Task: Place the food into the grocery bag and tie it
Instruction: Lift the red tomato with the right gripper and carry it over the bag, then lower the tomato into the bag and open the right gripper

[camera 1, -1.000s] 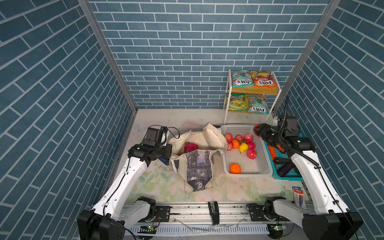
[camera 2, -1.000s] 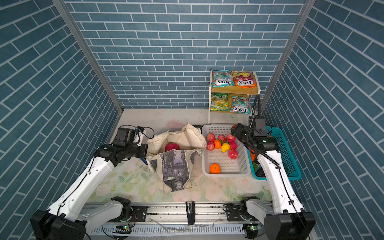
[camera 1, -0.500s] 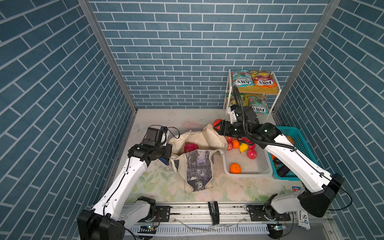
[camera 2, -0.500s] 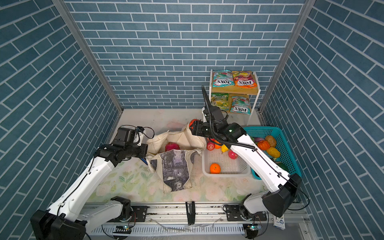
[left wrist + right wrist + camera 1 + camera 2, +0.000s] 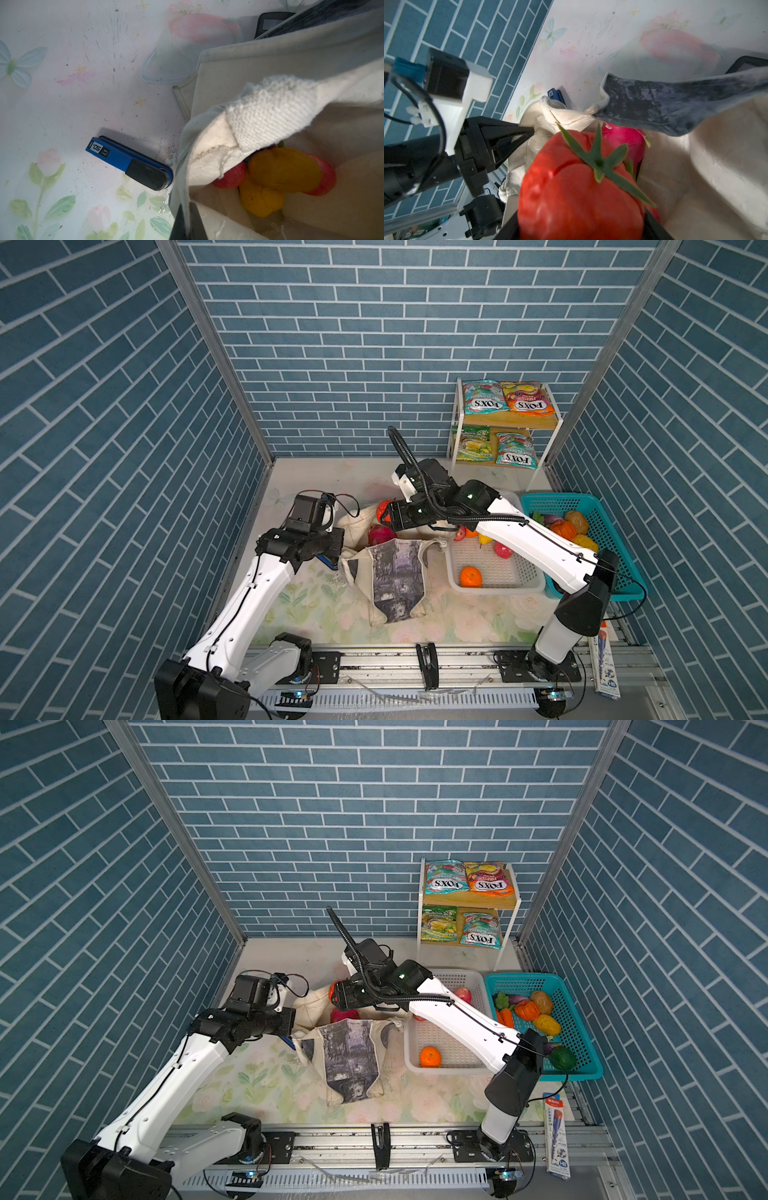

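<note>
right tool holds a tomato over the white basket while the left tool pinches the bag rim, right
No: the right tool holds the tomato over the open bag, not the basket, per the right wrist view. The left tool pinches the rim.

Mock grocery booth: brick-print walls [image 5: 374, 344], candy shelf [image 5: 511, 420], teal produce basket [image 5: 557, 497], robot rail [image 5: 374, 659].
</note>
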`<state>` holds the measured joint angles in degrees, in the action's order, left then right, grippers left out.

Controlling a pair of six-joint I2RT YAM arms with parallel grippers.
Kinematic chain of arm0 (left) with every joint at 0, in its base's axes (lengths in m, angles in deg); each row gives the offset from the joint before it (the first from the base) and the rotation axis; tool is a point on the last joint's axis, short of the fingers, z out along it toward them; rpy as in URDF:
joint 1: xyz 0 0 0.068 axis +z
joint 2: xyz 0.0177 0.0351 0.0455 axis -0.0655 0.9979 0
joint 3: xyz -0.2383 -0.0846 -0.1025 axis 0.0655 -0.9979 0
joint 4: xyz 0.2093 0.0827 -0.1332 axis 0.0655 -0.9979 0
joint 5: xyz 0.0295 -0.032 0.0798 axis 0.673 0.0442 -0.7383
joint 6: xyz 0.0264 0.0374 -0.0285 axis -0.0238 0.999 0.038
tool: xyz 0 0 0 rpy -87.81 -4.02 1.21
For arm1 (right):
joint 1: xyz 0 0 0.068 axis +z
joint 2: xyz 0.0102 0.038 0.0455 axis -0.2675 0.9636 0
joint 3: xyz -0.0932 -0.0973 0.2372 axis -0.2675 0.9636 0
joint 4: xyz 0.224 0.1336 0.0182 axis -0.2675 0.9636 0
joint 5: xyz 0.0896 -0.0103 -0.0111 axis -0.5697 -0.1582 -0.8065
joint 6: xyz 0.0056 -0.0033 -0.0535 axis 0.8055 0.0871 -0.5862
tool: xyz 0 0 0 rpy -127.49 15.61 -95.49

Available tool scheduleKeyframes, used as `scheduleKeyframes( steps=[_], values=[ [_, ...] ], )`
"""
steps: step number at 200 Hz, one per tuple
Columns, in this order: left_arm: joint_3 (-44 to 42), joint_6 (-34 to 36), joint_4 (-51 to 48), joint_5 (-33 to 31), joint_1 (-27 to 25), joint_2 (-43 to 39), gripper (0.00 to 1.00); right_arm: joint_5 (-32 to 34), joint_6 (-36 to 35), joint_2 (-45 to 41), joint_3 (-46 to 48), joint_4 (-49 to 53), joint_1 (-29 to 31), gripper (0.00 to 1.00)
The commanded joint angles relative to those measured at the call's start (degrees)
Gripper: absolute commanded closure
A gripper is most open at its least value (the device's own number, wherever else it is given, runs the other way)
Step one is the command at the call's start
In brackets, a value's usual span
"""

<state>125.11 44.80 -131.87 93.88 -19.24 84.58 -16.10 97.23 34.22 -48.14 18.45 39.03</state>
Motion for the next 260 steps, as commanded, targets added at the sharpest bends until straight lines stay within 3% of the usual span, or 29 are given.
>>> scheduleKeyframes(
  steps=[1,260],
  values=[
    [-0.26,-0.01,-0.56,0.30,0.28,-0.40,0.96,-1.75,-3.04,1.11,-1.30,3.29,0.02,0.61],
    [-0.22,0.06,-0.55,0.62,0.28,-0.72,0.95,2.50,-7.44,9.16,-4.09,8.17,-2.38,0.55]
  ],
)
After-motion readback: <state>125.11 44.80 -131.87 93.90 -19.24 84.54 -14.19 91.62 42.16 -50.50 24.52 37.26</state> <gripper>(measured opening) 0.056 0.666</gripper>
